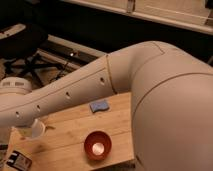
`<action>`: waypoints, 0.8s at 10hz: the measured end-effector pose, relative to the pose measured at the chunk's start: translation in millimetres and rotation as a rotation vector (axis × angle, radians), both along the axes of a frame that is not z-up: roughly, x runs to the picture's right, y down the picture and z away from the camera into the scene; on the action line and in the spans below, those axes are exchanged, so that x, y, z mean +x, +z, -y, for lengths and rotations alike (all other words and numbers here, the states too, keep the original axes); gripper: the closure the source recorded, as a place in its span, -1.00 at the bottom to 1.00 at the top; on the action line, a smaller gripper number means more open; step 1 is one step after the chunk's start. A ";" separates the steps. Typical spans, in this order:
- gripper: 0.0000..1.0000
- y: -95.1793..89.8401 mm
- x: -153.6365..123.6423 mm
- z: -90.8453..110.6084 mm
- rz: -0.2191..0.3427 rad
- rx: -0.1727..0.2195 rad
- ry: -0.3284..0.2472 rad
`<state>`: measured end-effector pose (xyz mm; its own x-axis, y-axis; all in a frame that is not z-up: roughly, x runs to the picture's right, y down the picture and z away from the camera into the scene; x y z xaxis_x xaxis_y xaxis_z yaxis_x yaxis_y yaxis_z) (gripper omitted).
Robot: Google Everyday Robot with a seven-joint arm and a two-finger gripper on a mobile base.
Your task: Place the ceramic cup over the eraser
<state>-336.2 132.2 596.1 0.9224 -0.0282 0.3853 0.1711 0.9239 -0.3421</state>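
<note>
Light-wood table [65, 134] is shown against a dark, dim background, w/ an office chair [22, 42] at the far left of the view. Most of the view is taken up by the white robot arm [150, 100], which is stretched across the table toward the view's left edge.

Item status:
- Ceramic cup [36, 129]: located at the arm's tip, near the table's left edge. Mouth direction (up/down) cannot be told.
- Gripper [27, 131]: located at the arm's far end and mostly hidden by the wrist. It is clenched, and the cup is judged to be grasped in it.
- Eraser [17, 161]: laid flat at the bottom-left corner, nearer the camera than the cup. It is near the cup but not covered.
- Blue pad [99, 105], red bowl [97, 145]: well apart from the eraser, not involved.

Step in hand: transport. The cup is judged to be carried toward the eraser; placement is not yet done.

Next move, req'd: the cup is to be centred directly above the eraser, mouth down, then lowered until the rim is seated on the wood around the block. Cup and eraser appear approx. equal in width, so close alignment is needed. Otherwise the rim may be landed on the block and the cup left canted. Grip is to be released only once the cup is seated.
</note>
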 end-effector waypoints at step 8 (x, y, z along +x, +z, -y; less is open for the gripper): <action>0.92 -48.7 -15.7 -24.6 0.117 0.028 -0.156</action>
<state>-351.9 156.8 547.4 0.8549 -0.1795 0.4867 0.3501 0.8920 -0.2859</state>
